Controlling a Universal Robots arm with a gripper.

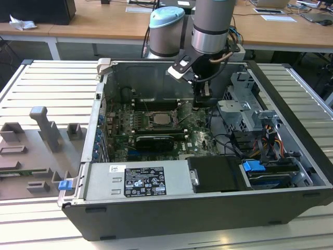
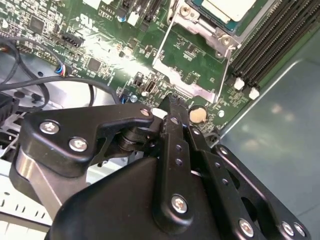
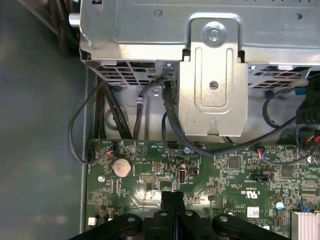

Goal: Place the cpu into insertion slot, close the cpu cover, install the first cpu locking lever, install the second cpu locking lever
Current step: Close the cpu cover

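Tool (image 2: pixel 171 103) near the cpu (image 2: pixel 231 7), apart

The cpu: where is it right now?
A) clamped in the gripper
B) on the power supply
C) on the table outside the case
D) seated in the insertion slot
D: in the second wrist view the cpu shows its pale top within the insertion slot, and the shut gripper stands apart from it over the board.

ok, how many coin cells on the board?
1. The coin cell sits near the board corner, close beside the tool tip, in both wrist views. Others may be hidden under the tool or cables.
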